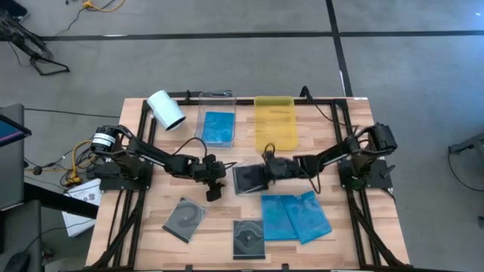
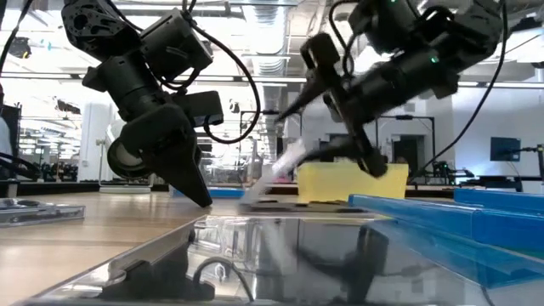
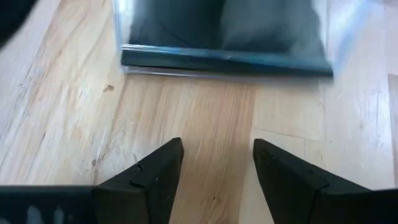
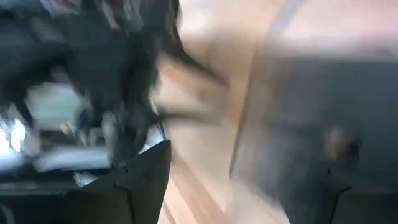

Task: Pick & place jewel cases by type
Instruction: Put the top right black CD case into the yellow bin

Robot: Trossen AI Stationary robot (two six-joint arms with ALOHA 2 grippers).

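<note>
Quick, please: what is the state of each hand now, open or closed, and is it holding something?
Left hand: open, holding nothing, just short of the dark jewel case.
Right hand: open, at the same dark case, nothing lifted.

Blue jewel cases (image 1: 296, 217) lie flat beside dark jewel cases (image 1: 249, 239); another blue case (image 1: 218, 127) sits apart.
</note>
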